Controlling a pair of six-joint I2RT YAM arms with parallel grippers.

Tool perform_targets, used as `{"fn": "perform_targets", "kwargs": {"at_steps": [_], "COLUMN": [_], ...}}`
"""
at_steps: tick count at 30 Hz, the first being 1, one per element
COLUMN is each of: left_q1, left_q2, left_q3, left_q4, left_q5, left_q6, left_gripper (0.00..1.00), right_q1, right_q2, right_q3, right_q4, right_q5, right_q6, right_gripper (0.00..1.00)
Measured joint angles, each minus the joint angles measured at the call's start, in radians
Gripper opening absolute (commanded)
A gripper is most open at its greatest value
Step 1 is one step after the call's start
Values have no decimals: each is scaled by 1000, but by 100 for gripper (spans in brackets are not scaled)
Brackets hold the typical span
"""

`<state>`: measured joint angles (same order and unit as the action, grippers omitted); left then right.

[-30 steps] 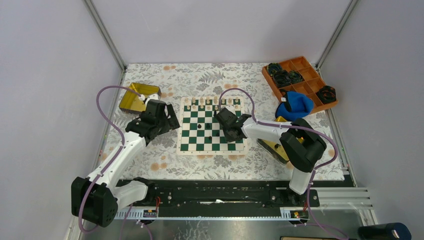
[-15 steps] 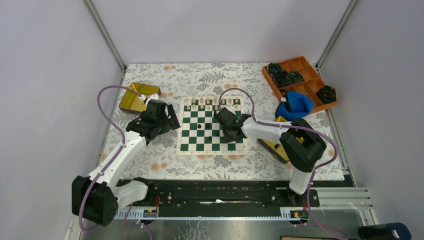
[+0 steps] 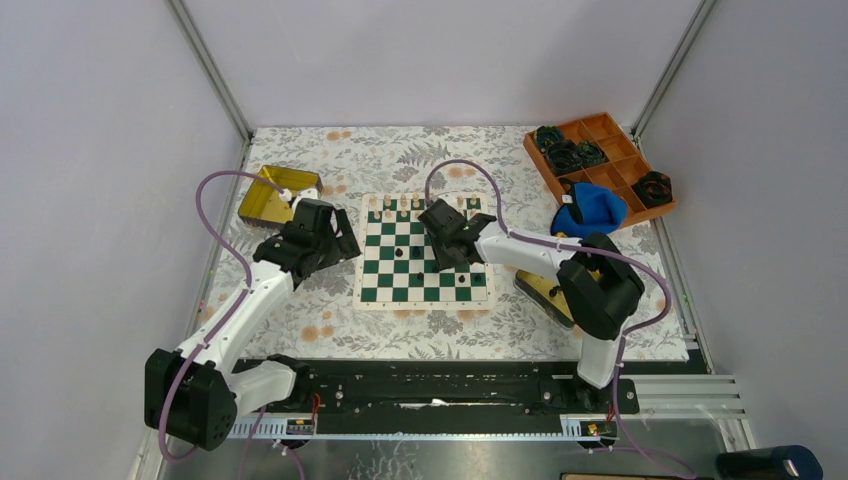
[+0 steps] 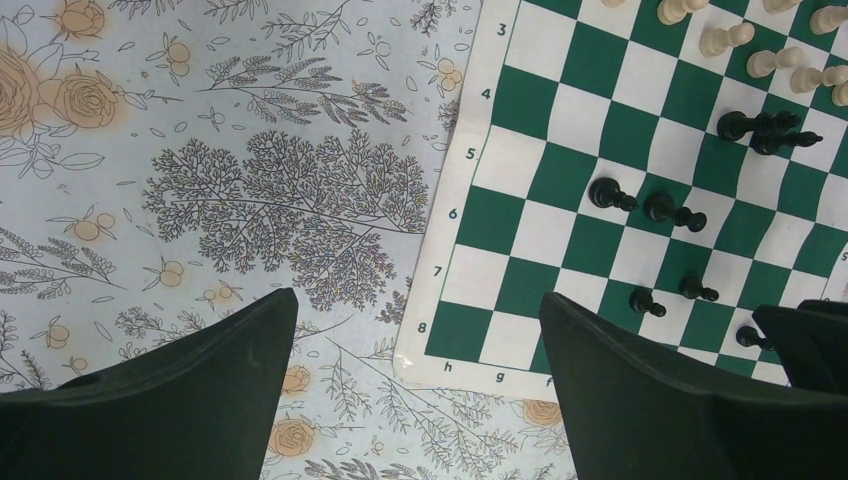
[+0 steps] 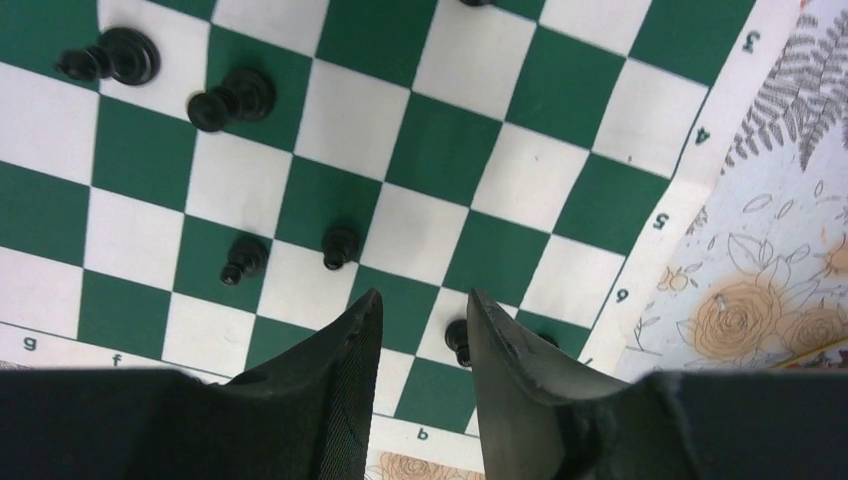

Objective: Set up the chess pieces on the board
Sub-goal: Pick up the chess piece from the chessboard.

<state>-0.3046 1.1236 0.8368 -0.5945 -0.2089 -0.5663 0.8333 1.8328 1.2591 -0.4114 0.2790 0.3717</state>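
Note:
The green-and-white board (image 3: 385, 275) lies mid-table. Cream chess pieces (image 3: 418, 203) line its far row, and a few black ones (image 3: 400, 253) stand further in. My right gripper (image 3: 440, 235) hangs over the board's right half. In the right wrist view it (image 5: 425, 300) is open with nothing between the fingers. A black pawn (image 5: 457, 340) stands just beside the right finger, and other black pieces (image 5: 235, 98) stand further off. My left gripper (image 3: 335, 240) hovers at the board's left edge. In the left wrist view it (image 4: 415, 310) is wide open and empty above the board's corner (image 4: 440, 350).
A gold tin (image 3: 268, 197) sits behind the left gripper, and another (image 3: 545, 290) lies partly under the right arm. At the back right stand an orange compartment tray (image 3: 600, 165) holding black rings and a blue cloth (image 3: 590, 210).
My right gripper has opened and drawn back toward the board's far side, leaving a black pawn standing on the near right squares. The left arm has not moved.

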Motion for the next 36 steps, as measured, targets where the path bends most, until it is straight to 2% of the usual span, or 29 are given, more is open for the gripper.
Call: {"fn": "perform_targets", "kwargs": {"at_steps": [6, 15, 36], "left_q1": [0, 0, 0], "left_q2": [3, 5, 13], "left_q3": [0, 0, 0], "left_q4": [2, 2, 2], "left_q5": [0, -2, -11], "left_q6": [0, 1, 0], "left_gripper": [99, 99, 99], "right_q1": [-5, -50, -41], "right_q2": [79, 164, 157], "right_q3": [104, 229, 130], "right_q4": [-17, -26, -32], "right_q5": [11, 10, -115], "right_q6": [-26, -54, -58], "right_gripper": [50, 50, 45]}}
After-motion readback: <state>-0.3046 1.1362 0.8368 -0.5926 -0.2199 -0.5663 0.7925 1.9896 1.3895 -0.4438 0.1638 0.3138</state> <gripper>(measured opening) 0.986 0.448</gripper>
